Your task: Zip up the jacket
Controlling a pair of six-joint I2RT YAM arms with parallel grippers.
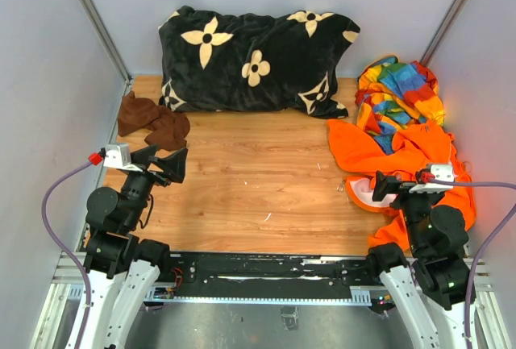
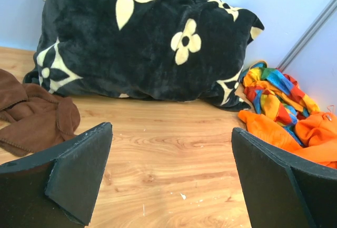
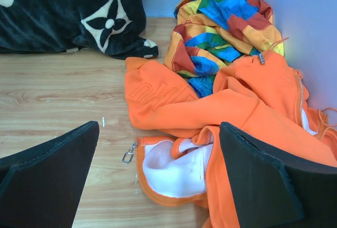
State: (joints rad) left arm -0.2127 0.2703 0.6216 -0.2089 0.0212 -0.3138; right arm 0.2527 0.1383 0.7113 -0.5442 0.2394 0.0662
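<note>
Jacket (image 1: 363, 151) lies crumpled at the table's right edge, pale lining showing. Its near part is hidden under the right arm, its far edge tangled with the striped cloth (image 1: 401, 95). Zipper strip (image 3: 300, 99) only partly seen (slider hard to make out). Left gripper (image 1: 172, 165) and right gripper (image 1: 385, 185) are spread wide, holding nothing.

Crumpled orange jacket (image 1: 403, 159), unzipped
</note>
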